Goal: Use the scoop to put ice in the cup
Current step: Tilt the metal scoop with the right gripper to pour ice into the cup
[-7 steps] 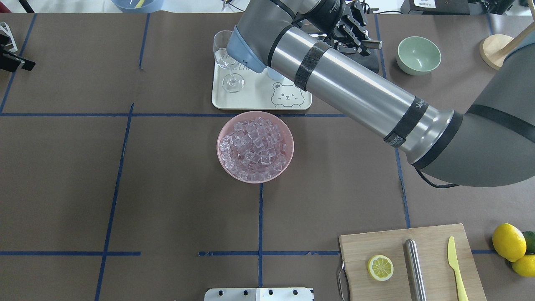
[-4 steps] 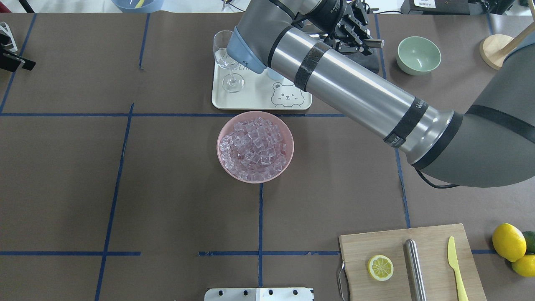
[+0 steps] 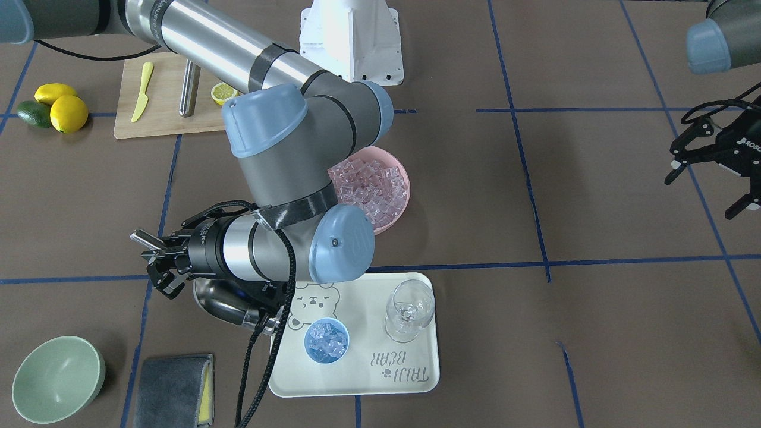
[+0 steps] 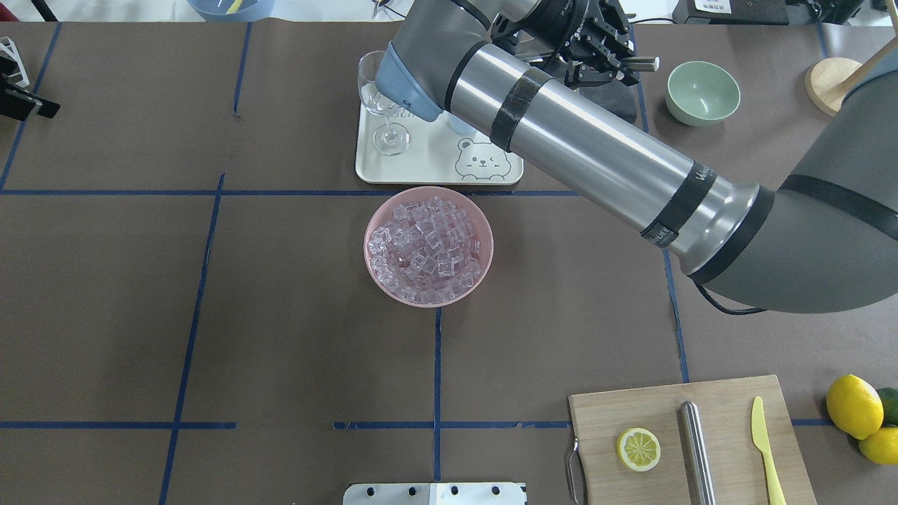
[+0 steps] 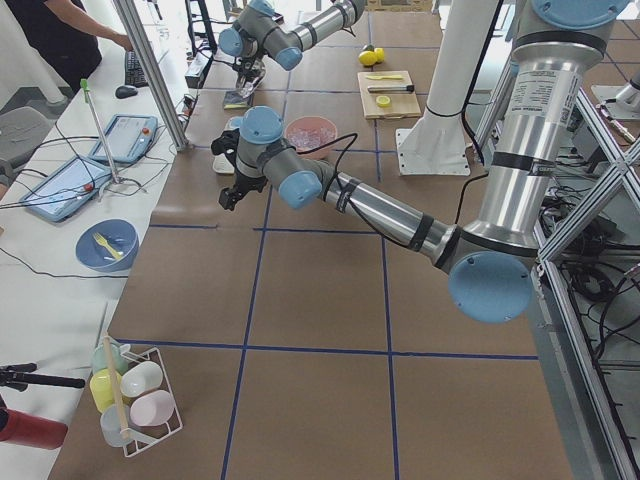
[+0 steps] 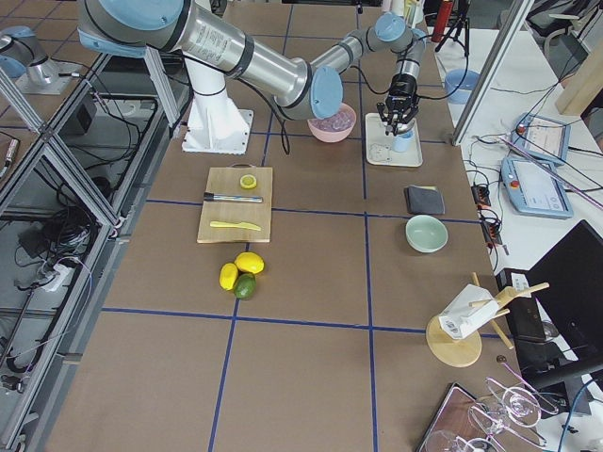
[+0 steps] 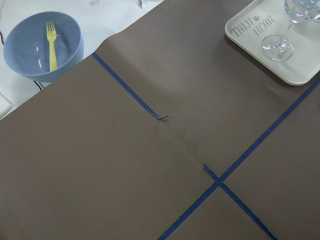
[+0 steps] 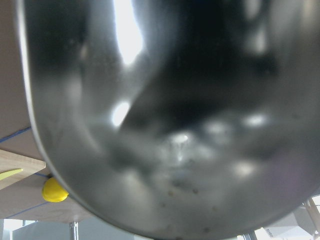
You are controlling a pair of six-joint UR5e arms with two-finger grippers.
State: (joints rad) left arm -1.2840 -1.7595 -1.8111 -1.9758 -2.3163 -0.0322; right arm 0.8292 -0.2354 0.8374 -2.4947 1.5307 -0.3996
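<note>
Exterior front-facing view puts the scoop under the right wrist. Its shiny trough overlaps the corner of the tray beside the bear drawing; whether it touches tray or table cannot be told. The rod handle juts out past the right gripper, whose fingers are clamped on it. From the right wrist camera the blurred steel trough fills nearly the whole frame.

The cup stands on the tray, near the trough but apart from it and set in from the rim, with ice inside. A stemmed glass stands upright on the same tray, apart from the cup, toward the robot's left.

Just off the tray's edge on the robot's side, with a narrow gap, sits the pink bowl, heaped with more ice. On the robot's right of the scoop lie a grey cloth and, further out, a green bowl, both near the table's far edge.

A wide stretch of brown table cover, crossed by blue tape lines, separates the tray from the left gripper, which hangs there with its fingers spread, grasping nothing.
</note>
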